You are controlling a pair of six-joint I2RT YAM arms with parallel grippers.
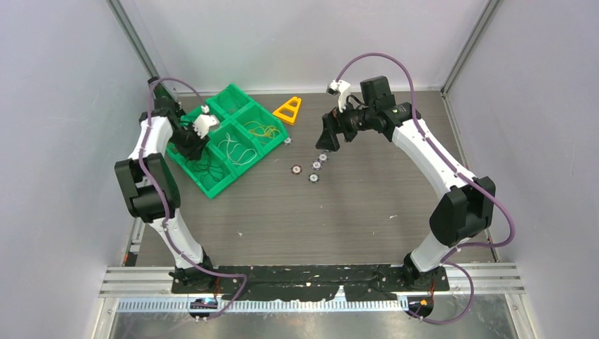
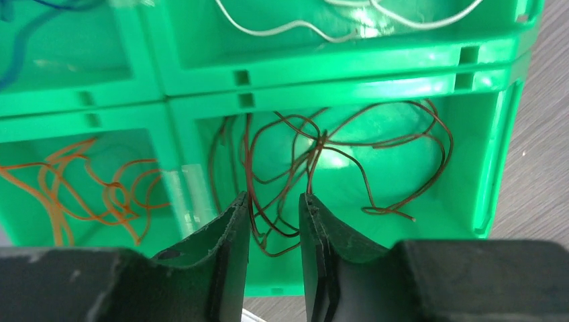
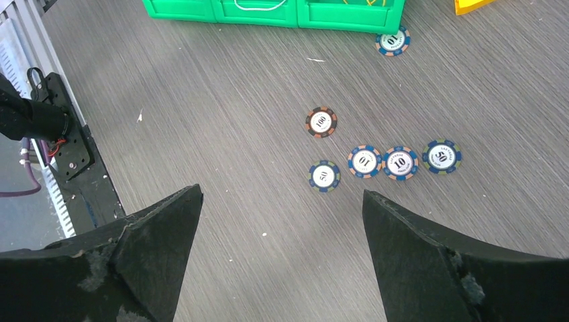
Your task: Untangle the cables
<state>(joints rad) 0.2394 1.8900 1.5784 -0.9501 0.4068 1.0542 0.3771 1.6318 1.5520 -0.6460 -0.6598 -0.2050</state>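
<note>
At the near edge of the counter (image 1: 282, 219) the two arms rise from their bases and bend away over the grey surface. The right claw (image 3: 280, 192) hangs in the air with its fingers spread wide apart, holding nothing; beneath it and a little farther out lie several round chips (image 3: 400, 163), four in a loose row, one just beyond them and one more close against the wall of the green bin (image 1: 220, 185). That bin sits at the far left of the counter, turned at an angle and split into compartments, and the cables (image 1: 236, 150) all lie inside it, sorted by colour and none on the bare counter. The left claw (image 2: 274, 201) reaches down into the compartment at the near end of the bin, its fingers close together with a narrow gap between them; loops of the dark brown cables (image 2: 376, 143) show through that gap, and I cannot see the fingers pinching any strand. The orange cables (image 2: 87, 194) curl in the neighbouring compartment to the left in the wrist view. Beyond the divider the white cables (image 2: 282, 27) lie in the next compartment, and the blue cables (image 2: 20, 47) show at the upper left corner. The yellow cables (image 1: 263, 131) rest in a compartment toward the bin's far right end. Farthest back, just beside the bin, stands a yellow triangular piece (image 1: 287, 111).
</note>
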